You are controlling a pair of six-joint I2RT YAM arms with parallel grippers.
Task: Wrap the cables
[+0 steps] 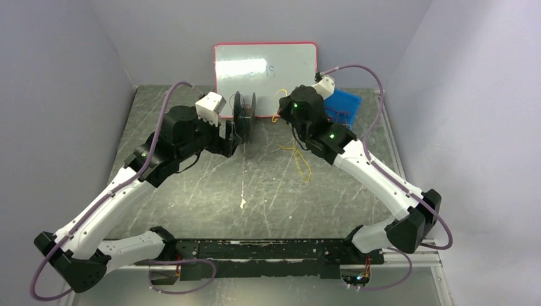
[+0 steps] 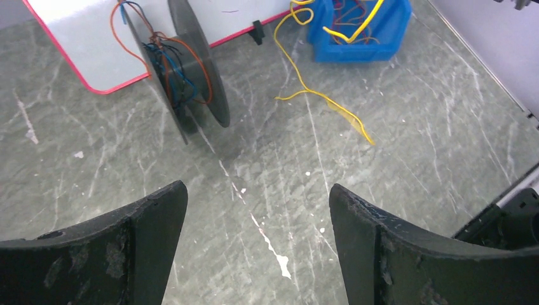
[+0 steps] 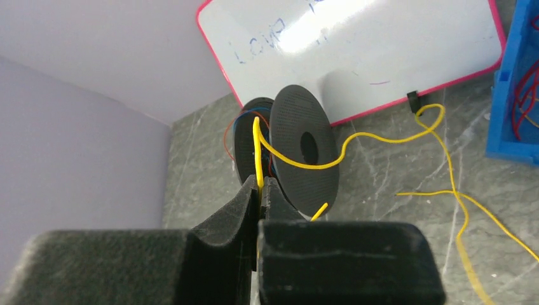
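Right gripper (image 3: 262, 190) pinches yellow cable (image 3: 257, 149) beside black spool (image 3: 295, 127); whiteboard (image 3: 381, 57) writing illegible

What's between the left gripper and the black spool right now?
Only bare table: the left wrist view shows scuffed tabletop from the open left gripper to the spool. The yellow cable lies off to the right.

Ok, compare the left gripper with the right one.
The left gripper stands wide open; the right gripper is shut. The left gripper holds nothing, with bare table showing in its gap; the right gripper pinches the yellow cable. Both have black fingers and face the spool.
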